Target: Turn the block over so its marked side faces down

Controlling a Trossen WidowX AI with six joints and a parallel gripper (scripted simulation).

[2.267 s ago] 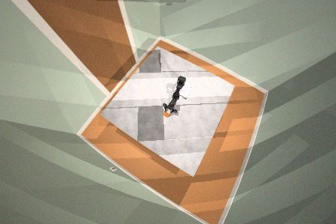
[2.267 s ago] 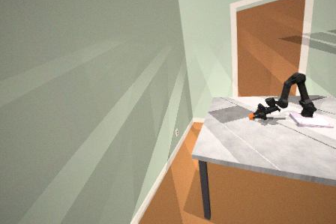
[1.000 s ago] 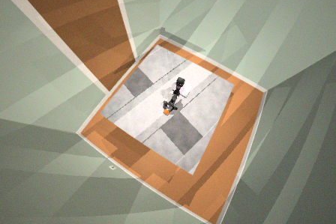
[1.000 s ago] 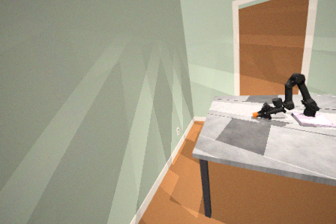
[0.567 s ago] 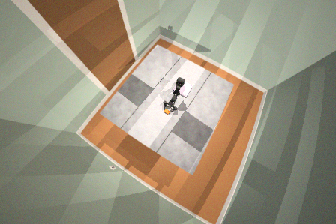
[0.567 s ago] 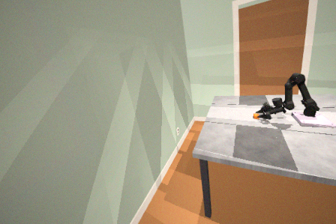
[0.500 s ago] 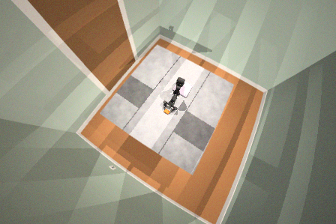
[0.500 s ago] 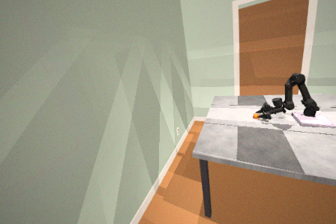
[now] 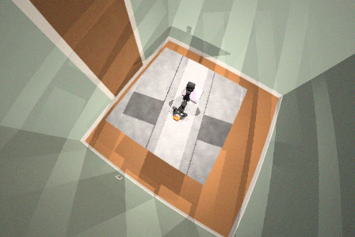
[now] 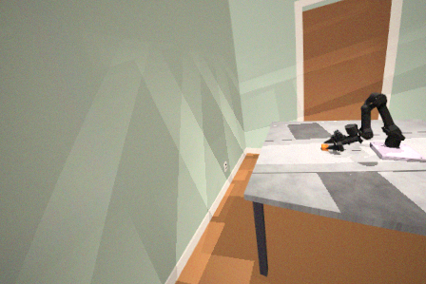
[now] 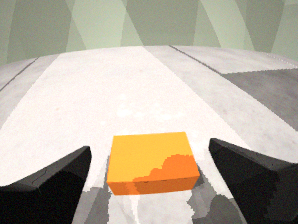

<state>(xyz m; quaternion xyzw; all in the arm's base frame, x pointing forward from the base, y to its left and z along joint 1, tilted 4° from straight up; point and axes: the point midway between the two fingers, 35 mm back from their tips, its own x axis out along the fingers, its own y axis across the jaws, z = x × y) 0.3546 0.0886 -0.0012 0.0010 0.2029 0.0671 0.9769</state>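
The orange block (image 9: 176, 118) (image 10: 324, 146) (image 11: 152, 156) appears to rest on the pale table (image 9: 170, 145) (image 10: 290, 157) (image 11: 100, 90). Its top and near side look plain orange in the wrist view, partly in shadow; no mark shows on them, and its underside and far side are hidden. My gripper (image 11: 151, 148) is open, with one finger to each side of the block and a gap between each finger and the block. The arm reaches low and nearly level over the table in the exterior view.
The arm's base stands on a thin pale pink board (image 9: 197, 95) (image 10: 408, 153). The table's near edge shows in the exterior view, with a dark leg (image 10: 261, 240) below it. Walls and a brown door (image 9: 85, 18) (image 10: 344, 55) stand beyond the table.
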